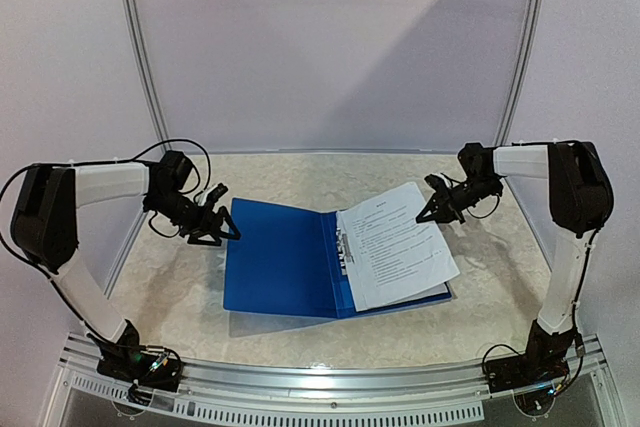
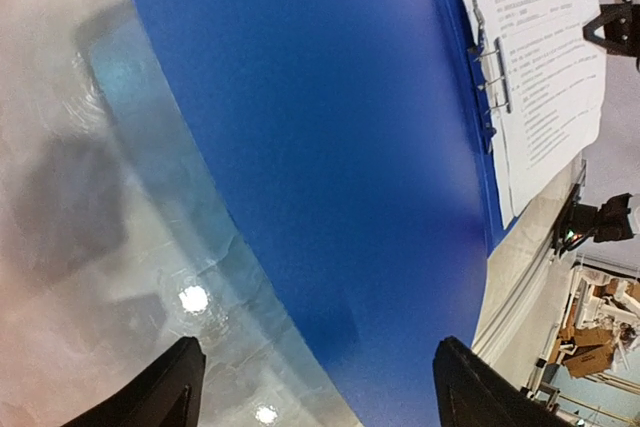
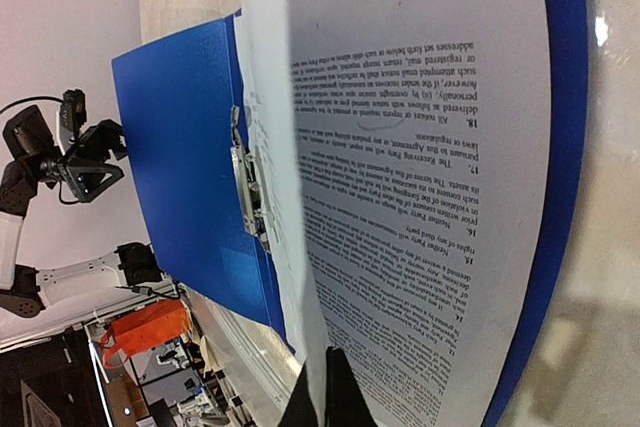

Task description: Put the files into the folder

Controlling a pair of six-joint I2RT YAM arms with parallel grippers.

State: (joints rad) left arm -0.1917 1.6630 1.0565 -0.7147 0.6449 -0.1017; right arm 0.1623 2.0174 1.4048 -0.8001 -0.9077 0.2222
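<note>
1. Pale marbled surface (image 1: 300,172) under white walls, seen from above. The blue folder (image 1: 280,257) lies open at its middle. The files (image 1: 395,242) rest skewed on its right half, their far right corner lifted. The left pincer (image 1: 212,232) is at the left cover's outer edge, and the right pincer (image 1: 438,210) is at the lifted corner.
2. Left wrist: the left pincer (image 2: 318,392) is released, fingers wide apart, straddling the cover's edge; I cannot tell whether they touch it. My judgement is that it should take this edge squarely and shallowly, so the cover hinges on the spine and the folder is not dragged.
3. Right wrist: the right pincer (image 3: 325,397) is clenched on a thin sheet seen edge-on, raised above the printed page beside the metal clip (image 3: 248,182). That sheet should be laid flat, square to the clip and inside the blue border. The arm should then clear off before the cover swings over.
</note>
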